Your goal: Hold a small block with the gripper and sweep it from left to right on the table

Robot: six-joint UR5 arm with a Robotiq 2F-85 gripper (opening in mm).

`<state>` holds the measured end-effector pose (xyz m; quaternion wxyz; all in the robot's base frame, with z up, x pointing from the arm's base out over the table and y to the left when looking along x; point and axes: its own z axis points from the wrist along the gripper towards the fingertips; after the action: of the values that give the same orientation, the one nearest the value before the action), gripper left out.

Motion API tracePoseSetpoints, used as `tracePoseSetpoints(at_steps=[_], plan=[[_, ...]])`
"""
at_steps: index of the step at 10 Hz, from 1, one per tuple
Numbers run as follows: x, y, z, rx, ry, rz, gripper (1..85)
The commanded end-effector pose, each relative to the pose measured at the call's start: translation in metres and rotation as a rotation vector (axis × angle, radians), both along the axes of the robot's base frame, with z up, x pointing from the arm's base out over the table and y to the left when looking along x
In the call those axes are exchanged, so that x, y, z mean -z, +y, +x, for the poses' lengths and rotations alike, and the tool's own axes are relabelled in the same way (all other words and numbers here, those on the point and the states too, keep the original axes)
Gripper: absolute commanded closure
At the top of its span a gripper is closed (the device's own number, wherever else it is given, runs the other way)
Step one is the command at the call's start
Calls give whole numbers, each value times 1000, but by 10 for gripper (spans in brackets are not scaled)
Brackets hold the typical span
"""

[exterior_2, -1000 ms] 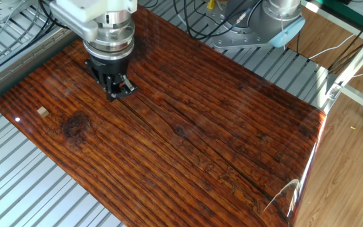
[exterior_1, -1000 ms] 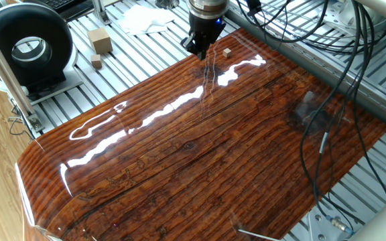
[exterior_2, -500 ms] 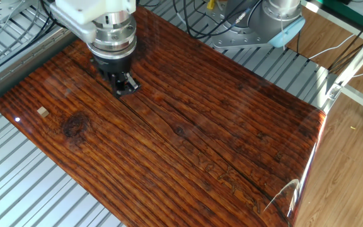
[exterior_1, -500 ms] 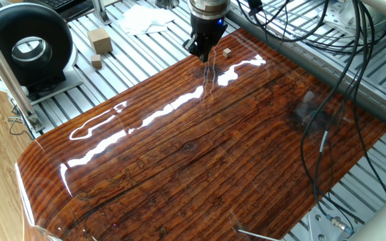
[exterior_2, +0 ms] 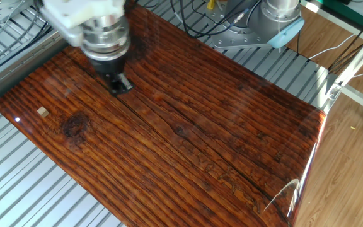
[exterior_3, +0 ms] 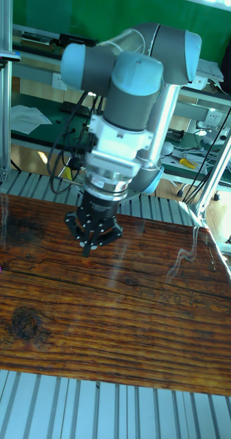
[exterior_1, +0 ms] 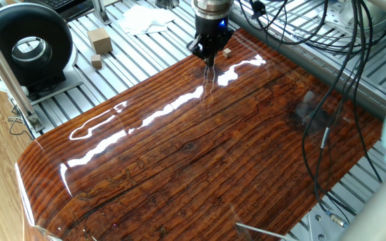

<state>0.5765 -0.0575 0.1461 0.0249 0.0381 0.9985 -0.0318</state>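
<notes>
Since a second ago the arm has carried the tool a little toward the lower right in one fixed view, closer to the small block, and up and rightward in the other fixed view. The large glossy reddish-brown striped wooden desk fills most of each picture. Above it, in the tall fixed view, the grey and light-blue arm bends down so that its silver wrist points at the board. The black two-finger tool hangs low over the desk near the top centre of one fixed view; its tips look drawn close together with nothing between them, though blur makes that uncertain. The tiny light-tan wooden cube, the small block, lies free on the desk just right of the tool in that view, and at the left edge of the other fixed view, clearly apart from the tool there. It is not yet held, so I judge this to be an approach before grasping.
</notes>
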Motion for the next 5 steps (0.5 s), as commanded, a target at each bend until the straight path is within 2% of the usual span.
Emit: tracePoseSetpoints(at_steps=[1,2,3,4,5], plan=[[26,-39,33,-66,-11,42,847],[38,-56,42,-74,-21,39,847],[48,-82,50,-104,-30,9,847],[54,-102,55,-124,-33,5,847],[58,-126,59,-146,-29,-20,847]])
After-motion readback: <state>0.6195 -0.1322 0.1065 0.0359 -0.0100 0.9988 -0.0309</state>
